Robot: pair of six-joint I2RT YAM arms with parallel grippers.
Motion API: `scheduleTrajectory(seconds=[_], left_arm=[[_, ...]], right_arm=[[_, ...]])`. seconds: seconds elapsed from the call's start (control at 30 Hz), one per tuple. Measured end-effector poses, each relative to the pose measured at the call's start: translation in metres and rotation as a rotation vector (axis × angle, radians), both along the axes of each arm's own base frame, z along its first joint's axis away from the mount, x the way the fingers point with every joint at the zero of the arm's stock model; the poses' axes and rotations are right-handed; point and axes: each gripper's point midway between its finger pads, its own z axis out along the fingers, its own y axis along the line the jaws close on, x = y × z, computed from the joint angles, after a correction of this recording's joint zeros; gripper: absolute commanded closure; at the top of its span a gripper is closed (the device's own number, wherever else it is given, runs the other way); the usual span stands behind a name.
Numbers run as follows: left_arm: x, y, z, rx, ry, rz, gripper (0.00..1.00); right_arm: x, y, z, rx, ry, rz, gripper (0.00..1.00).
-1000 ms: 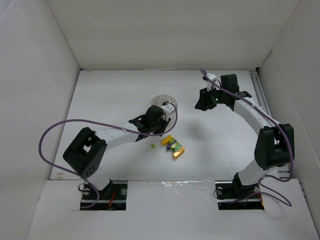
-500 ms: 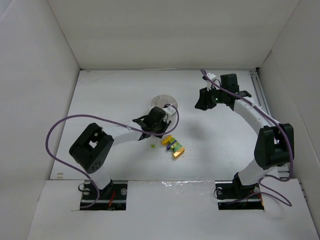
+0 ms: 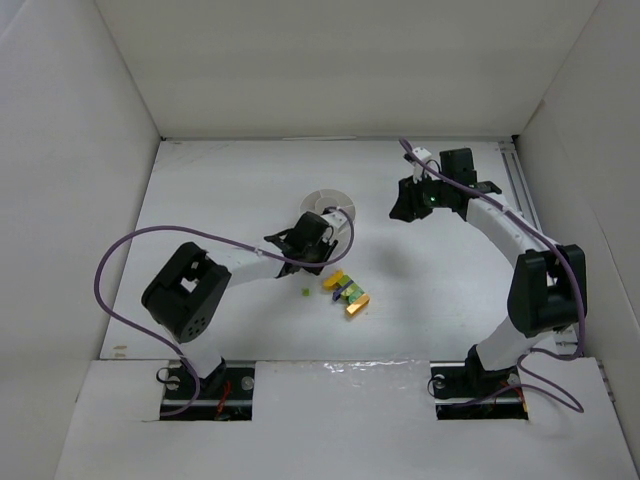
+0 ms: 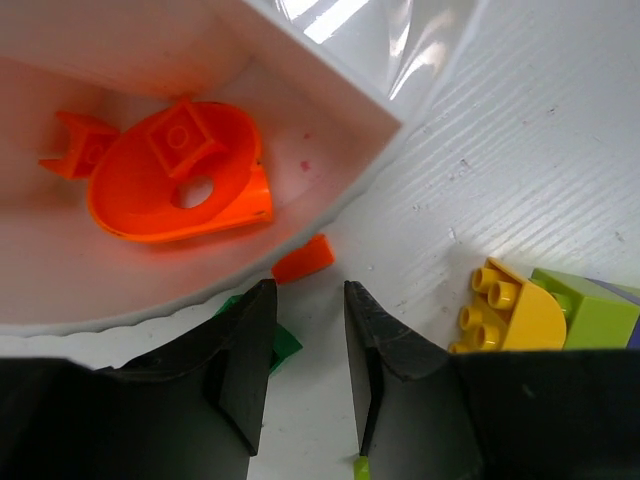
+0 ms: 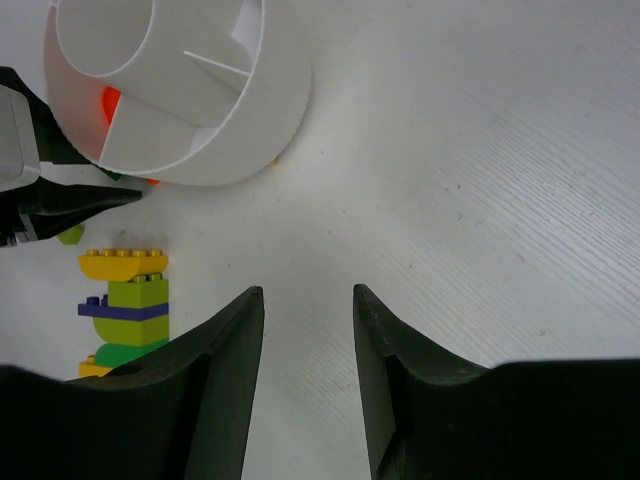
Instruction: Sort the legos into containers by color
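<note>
The round white divided dish [image 3: 322, 197] is partly covered by my left gripper [image 3: 328, 252]. In the left wrist view one compartment [image 4: 330, 95] holds orange-red pieces [image 4: 180, 175]. My left gripper [image 4: 308, 295] is open and empty, low over the table beside the dish wall. A small orange-red bit [image 4: 303, 259] lies on the table just ahead of its tips, and a green bit [image 4: 284, 345] lies by its left finger. The multicolour clump [image 3: 347, 291] of yellow, green and purple bricks lies to the right [image 4: 510, 310]. My right gripper [image 3: 405, 207] is open and empty, apart from the dish [image 5: 250, 120].
A tiny lime-green bit [image 3: 305, 292] lies on the table left of the clump. White walls enclose the table on the left, back and right. The clump also shows in the right wrist view [image 5: 130, 300], below the dish.
My left arm's elbow has swung right and the left gripper has shifted slightly towards the dish's near edge. The right arm and the bricks have not moved.
</note>
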Motion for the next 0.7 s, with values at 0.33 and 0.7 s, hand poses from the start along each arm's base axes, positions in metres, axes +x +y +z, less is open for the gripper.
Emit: scheduleTrajectory(seconds=[0.33, 0.7], left_arm=[[0.004, 0.002, 0.001, 0.002, -0.011, -0.004, 0.63], [0.017, 0.001, 0.009, -0.009, -0.037, 0.009, 0.61]], right_arm=[[0.000, 0.000, 0.001, -0.002, 0.000, 0.003, 0.53], [0.000, 0.000, 0.001, -0.002, 0.000, 0.003, 0.53]])
